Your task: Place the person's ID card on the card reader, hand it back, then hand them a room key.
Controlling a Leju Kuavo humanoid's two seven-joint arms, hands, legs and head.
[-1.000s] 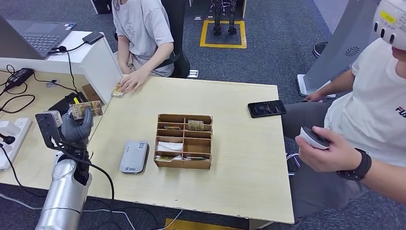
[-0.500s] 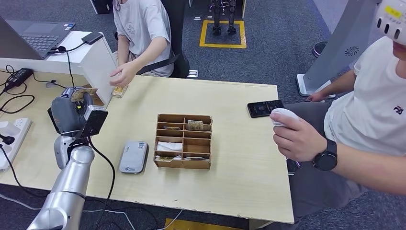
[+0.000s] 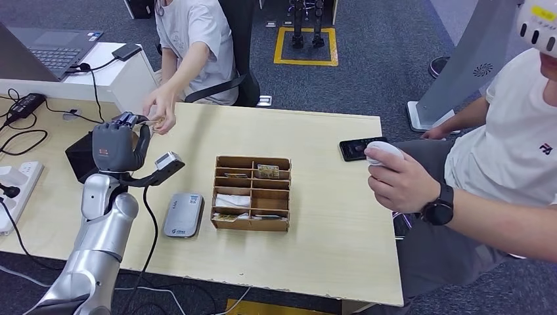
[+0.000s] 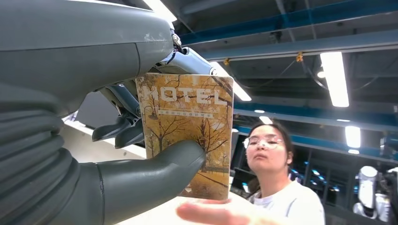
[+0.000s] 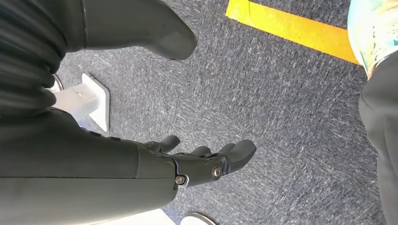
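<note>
A: What is the left hand (image 3: 119, 146) doing?

B: It is pinching a golden-brown autumn-print card marked HOTEL (image 4: 190, 140), the room key, between the thick grey thumb (image 4: 155, 173) and the darker fingers (image 4: 117, 131) behind it. In the left wrist view the card is standing upright, with a person's fingers reaching in at its lower edge.

A: And from the head view?

B: The hand is raised over the pale wooden table (image 3: 328, 256) at about ten o'clock from the brown open wooden compartment box (image 3: 251, 193). The seated person's hand (image 3: 159, 108) is reaching in at about one o'clock of the robot's hand, right at its fingertips.

A: Where is the card reader?

B: The flat grey rounded card reader (image 3: 183, 214) is lying on the table at nine o'clock of the box, just beside it.

A: The right hand (image 5: 187, 164)?

B: It is hanging above dark grey carpet, fingers loosely curled but apart, gripping nothing.

A: Anything else?

B: A black phone (image 3: 355, 149) is lying at two o'clock of the box, and a second person's hand (image 3: 397, 180) is holding a white rounded device at three o'clock.
</note>
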